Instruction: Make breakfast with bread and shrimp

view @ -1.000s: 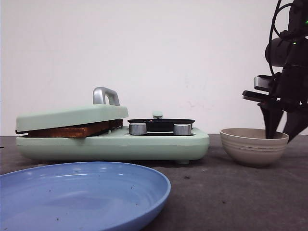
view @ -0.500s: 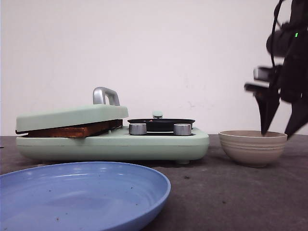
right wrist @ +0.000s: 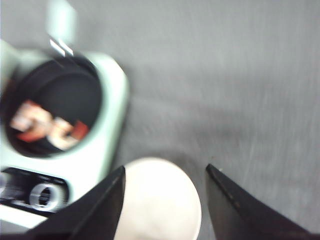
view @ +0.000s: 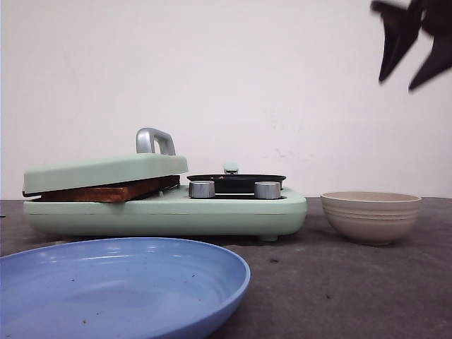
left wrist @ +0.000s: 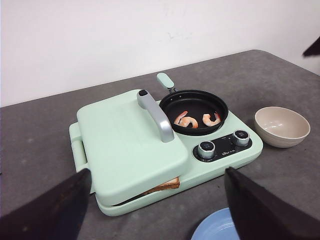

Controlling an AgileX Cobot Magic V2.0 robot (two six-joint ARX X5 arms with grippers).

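Observation:
The bread (view: 106,191) lies pressed under the shut mint-green lid (view: 106,171) of the breakfast maker; a toasted corner (left wrist: 165,185) shows in the left wrist view. Two or three orange-and-white shrimp (left wrist: 192,120) lie in the small black pan (left wrist: 194,111); they show blurred in the right wrist view (right wrist: 47,127). My right gripper (view: 409,49) is open and empty, high above the beige bowl (view: 371,215). My left gripper (left wrist: 155,210) is open and empty, well above the maker's front.
A blue plate (view: 120,286) lies at the front left, its rim showing in the left wrist view (left wrist: 215,231). The beige bowl (left wrist: 281,126) stands empty to the right of the maker. Two silver knobs (view: 201,189) sit on the maker's front.
My right gripper has risen from inside the beige bowl to high above it, now open and empty. The bowl shifted slightly left. Nothing else moved.

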